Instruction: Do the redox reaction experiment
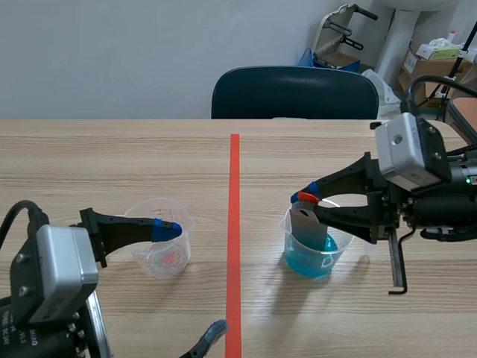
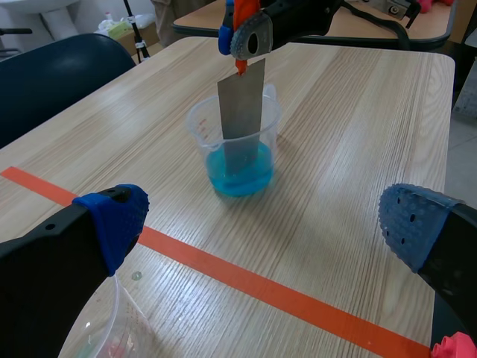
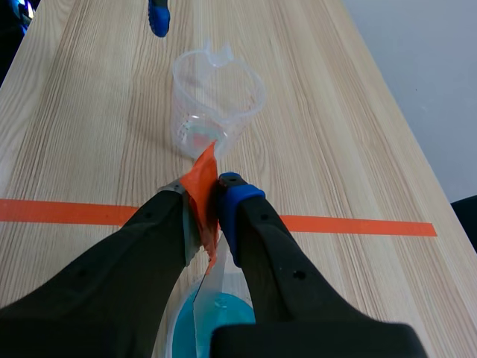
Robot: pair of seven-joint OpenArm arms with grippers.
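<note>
— Any writing you can read?
— Only red scale marks on the left cup, too small to make out.
— How many things?
— Two clear cups on the surface, one on each side of the red line, and one metal strip with orange tape at its top.
— Where's the strip?
— Upright, with its lower end in the blue liquid of the right cup and its taped top clamped in the right pincer.
— And the left pincer?
— Its fingers are spread wide and hold nothing, one over the left cup's rim
</note>
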